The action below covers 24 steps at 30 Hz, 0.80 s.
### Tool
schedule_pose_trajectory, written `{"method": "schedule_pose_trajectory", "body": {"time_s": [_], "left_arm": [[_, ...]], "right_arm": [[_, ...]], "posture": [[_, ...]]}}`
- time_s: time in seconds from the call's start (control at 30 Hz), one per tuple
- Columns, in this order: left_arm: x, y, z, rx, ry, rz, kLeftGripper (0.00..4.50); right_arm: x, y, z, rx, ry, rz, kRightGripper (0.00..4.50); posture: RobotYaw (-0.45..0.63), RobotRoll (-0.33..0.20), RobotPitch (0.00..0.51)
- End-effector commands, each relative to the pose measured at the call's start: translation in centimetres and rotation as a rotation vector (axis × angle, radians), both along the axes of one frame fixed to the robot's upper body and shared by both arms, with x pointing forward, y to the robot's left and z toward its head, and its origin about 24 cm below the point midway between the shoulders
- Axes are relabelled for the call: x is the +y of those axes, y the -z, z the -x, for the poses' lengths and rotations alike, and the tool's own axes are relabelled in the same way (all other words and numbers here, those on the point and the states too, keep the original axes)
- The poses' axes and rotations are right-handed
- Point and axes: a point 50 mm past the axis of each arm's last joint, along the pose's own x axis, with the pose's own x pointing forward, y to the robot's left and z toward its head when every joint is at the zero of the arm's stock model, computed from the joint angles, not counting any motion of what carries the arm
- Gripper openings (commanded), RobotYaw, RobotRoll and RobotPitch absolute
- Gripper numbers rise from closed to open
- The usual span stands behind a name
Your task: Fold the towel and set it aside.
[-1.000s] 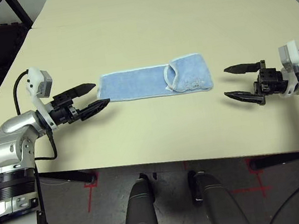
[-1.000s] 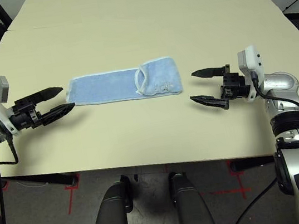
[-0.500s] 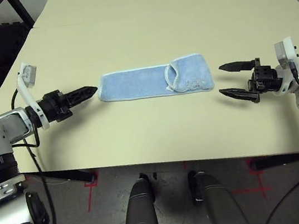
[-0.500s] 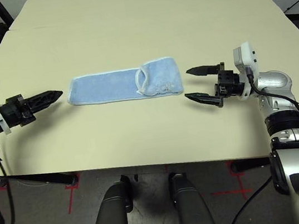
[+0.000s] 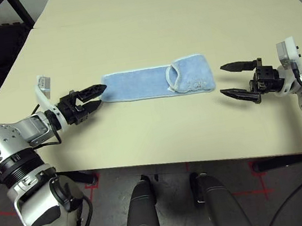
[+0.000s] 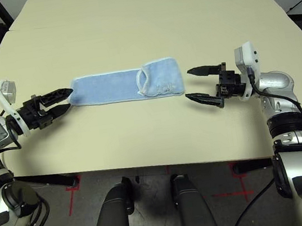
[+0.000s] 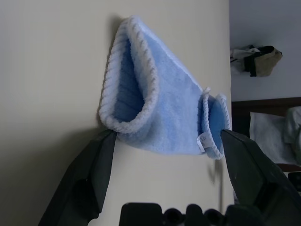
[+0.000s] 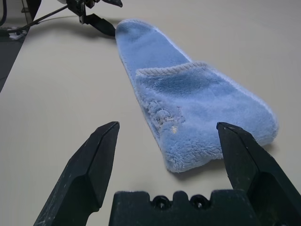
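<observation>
Two grippers flank towel [image 5: 156, 82], mid-frame on table [image 5: 141, 12], already doubled into long strip, right end flapped over. Left gripper [image 5: 95, 96] spread, tips just at strip's left end, not yet pinching. Right gripper [image 5: 229, 79] spread, empty, near right end but apart. Step in hand, I judge: approach for next fold. Next: pinch left end, carry toward right.

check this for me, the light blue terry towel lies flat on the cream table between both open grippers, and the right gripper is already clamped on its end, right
Not quite. The right gripper is open like the left gripper and sits short of the light blue terry-cloth towel, with bare cream table between them. The right wrist view shows both its fingers spread, with the towel's end ahead of them. The rest holds.
</observation>
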Motion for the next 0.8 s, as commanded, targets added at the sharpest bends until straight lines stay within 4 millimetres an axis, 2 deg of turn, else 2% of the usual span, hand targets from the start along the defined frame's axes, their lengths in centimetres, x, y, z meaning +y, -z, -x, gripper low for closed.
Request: {"method": "schedule_pose_trajectory", "body": {"time_s": [0.03, 0.3, 0.8], "left_arm": [[-0.1, 0.6, 0.1, 0.054, 0.009, -0.02, 4.5], [0.0, 1.3, 0.1, 0.09, 0.002, -0.059, 4.5], [-0.4, 1.5, -1.8, 0.048, -0.072, -0.034, 4.5]], "right_arm": [[-0.3, 0.2, 0.2, 0.012, 0.007, 0.018, 4.48], [-0.1, 0.0, 0.1, 0.005, 0.003, 0.017, 4.48], [0.0, -0.1, 0.1, 0.002, 0.0, 0.026, 4.48]], "posture": [[0.06, 0.0, 0.228], [0.06, 0.0, 0.231], [0.05, 0.0, 0.23]]}}
